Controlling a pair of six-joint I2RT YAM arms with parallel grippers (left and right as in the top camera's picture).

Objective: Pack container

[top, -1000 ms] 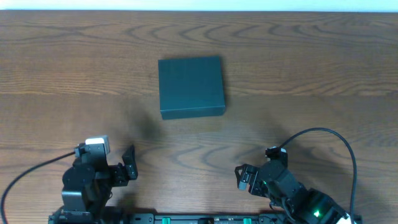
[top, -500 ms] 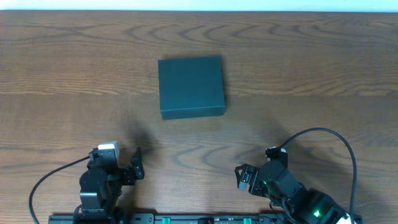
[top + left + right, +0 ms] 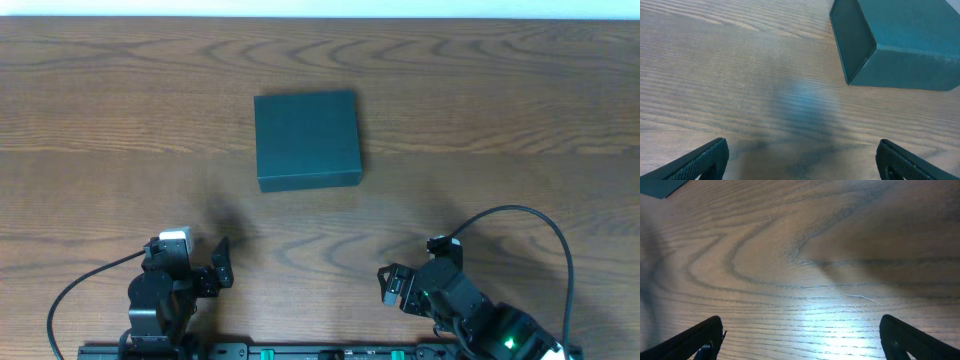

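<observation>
The container [image 3: 306, 138] is a dark teal-green squarish box, lid shut, on the wooden table at mid-back. It also shows in the left wrist view [image 3: 895, 42] at the upper right, and a corner of it shows in the right wrist view [image 3: 660, 187] at the top left. My left gripper [image 3: 218, 268] is open and empty near the front edge, well in front of the box and to its left; its fingertips [image 3: 801, 159] frame bare wood. My right gripper [image 3: 390, 285] is open and empty at the front right, over bare wood [image 3: 801, 339].
The wooden table [image 3: 500, 120] runs to a pale strip at the far edge. A black cable [image 3: 540, 225] loops from the right arm. No other objects show.
My left arm has shifted right and slightly back toward the front edge over the last second, then held still. The right arm and the box have not moved.
</observation>
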